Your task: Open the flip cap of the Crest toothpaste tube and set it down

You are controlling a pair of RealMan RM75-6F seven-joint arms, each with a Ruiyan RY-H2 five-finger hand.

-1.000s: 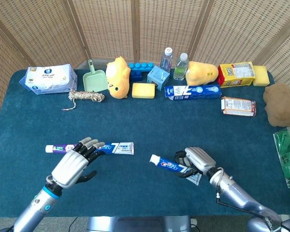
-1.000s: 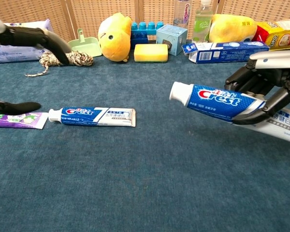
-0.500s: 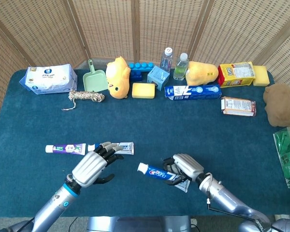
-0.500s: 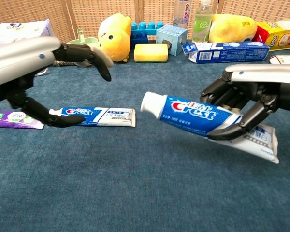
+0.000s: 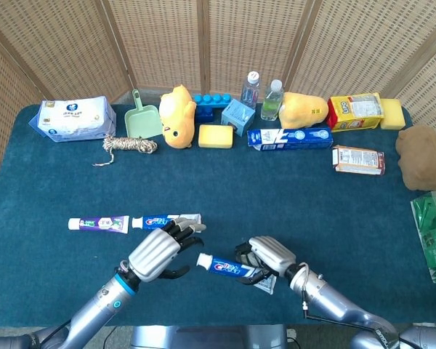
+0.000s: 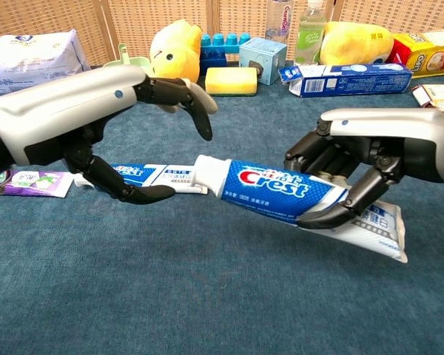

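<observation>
Wicker screens back a blue-carpeted table [image 5: 51, 182]. Right hand [image 6: 355, 166] grips a Crest tube [image 6: 281, 188] aloft near the front edge, its white cap [image 6: 207, 171] pointing at the left hand [image 6: 137, 140], whose fingers are spread just beside the cap. Behind them lie another Crest tube [image 5: 167, 222] and a purple tube [image 5: 98, 223]. Far back stands a toothpaste box [image 5: 288, 137], its print too small to read.
</observation>
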